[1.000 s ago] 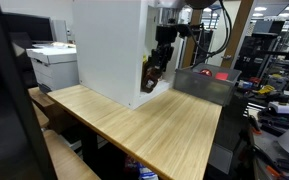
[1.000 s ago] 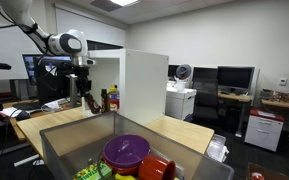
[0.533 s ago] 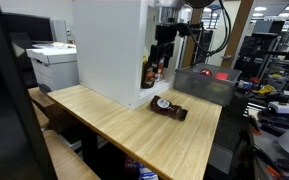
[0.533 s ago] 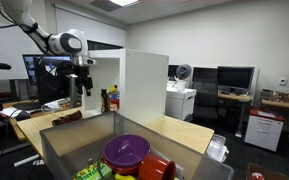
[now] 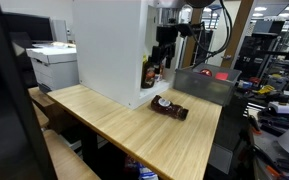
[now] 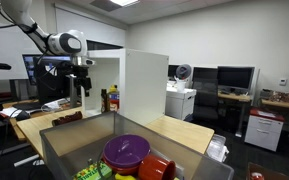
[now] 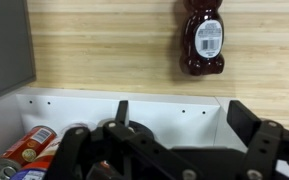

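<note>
A: What is sitting closest to us?
B: A grey bin (image 6: 64, 150), and a purple bowl (image 6: 126, 150) is lying in it among other bits I can't make out.
A: And past the bin?
B: The wooden worktop (image 5: 124, 135) is stretching away, and a dark, bear-shaped bottle (image 5: 168, 108) is lying flat on it, label facing up.
A: Is the gripper holding it?
B: No. The gripper (image 6: 84, 88) is hanging above the worktop with its jaws spread wide and nothing between them. The bottle is lying apart from it, lower down and off to one side, touching only the wood.
A: What is standing by the arm?
B: A white cabinet (image 5: 109, 50) is standing on the worktop, its open side facing the gripper. The gripper is hovering just in front of that opening, and the bottle is resting near the cabinet's bottom edge, outside it.
A: Anything inside?
B: Cans (image 7: 29, 150) are showing in one corner in the wrist view, though their labels are too blurred to read.
A: And farther back?
B: Monitors (image 6: 234, 78) are sitting along the far wall.
</note>
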You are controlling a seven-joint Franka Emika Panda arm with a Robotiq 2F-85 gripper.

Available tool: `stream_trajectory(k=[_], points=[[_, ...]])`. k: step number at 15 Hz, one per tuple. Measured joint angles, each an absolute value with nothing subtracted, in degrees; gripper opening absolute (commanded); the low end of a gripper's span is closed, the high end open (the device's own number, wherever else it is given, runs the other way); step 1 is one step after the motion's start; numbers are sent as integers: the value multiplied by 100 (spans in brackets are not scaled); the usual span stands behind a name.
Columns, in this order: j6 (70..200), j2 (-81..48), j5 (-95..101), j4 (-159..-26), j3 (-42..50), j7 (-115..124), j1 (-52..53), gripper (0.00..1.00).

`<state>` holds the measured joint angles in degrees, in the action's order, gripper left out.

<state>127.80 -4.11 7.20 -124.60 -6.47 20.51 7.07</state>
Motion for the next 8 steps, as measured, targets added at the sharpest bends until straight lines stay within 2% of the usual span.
stream_trajectory(k=[8], points=[[12724, -450, 752, -12794, -664, 2052, 715, 100]])
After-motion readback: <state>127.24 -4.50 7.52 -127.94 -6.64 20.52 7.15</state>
